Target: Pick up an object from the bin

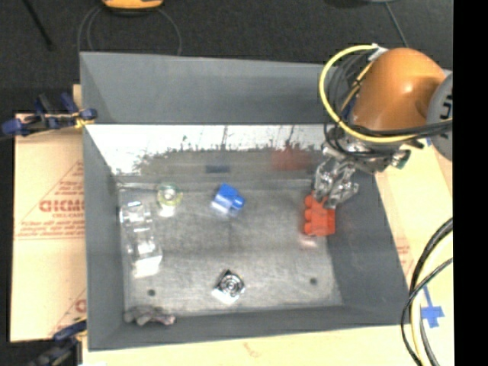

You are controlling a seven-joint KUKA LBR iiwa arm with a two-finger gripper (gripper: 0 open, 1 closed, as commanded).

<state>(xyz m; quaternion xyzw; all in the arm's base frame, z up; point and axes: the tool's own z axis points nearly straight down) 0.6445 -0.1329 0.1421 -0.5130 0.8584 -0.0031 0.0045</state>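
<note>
Deep in a grey bin (103, 204), the gripper (335, 187) is hanging just over a red block (319, 219), grip state unclear, pick pending.

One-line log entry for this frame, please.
gripper: over red block, right side of bin | grasp: unconfirmed | rest: blue piece centre, clear plastic left, metal bit bottom

A rounded orange cover (396, 90) caps the wrist, ringed by yellow and black cables (335, 75).
</note>
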